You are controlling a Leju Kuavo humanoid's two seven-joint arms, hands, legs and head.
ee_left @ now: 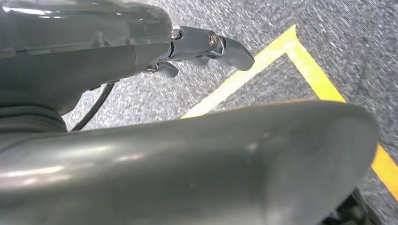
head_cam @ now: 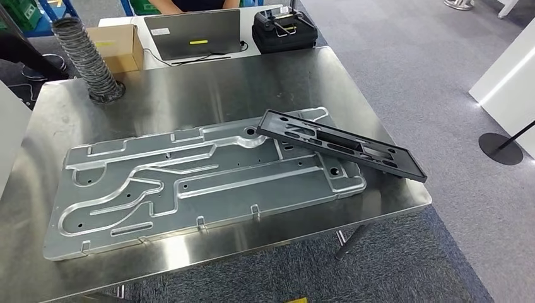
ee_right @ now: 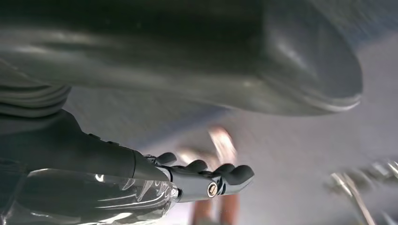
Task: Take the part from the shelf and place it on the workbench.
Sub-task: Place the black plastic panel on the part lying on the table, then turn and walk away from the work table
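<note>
The black slotted frame part (head_cam: 340, 144) lies on the steel workbench (head_cam: 189, 88). Its far end rests on the large machined aluminium plate (head_cam: 202, 177), and its near end reaches toward the bench's right edge. Nothing touches it. In the left wrist view my left hand (ee_left: 155, 56) hangs over grey carpet, its fingers (ee_left: 225, 47) stretched out and holding nothing. The right wrist view is blurred and shows my right hand (ee_right: 155, 173) low, with its dark fingers (ee_right: 225, 176) extended and nothing in them.
At the bench's far left stands a ribbed grey hose (head_cam: 85, 60). Behind it are a cardboard box (head_cam: 117, 44), a laptop (head_cam: 195, 31) and a black case (head_cam: 284, 28). A person (head_cam: 183, 5) sits beyond. Yellow floor tape (ee_left: 263, 65) crosses the carpet.
</note>
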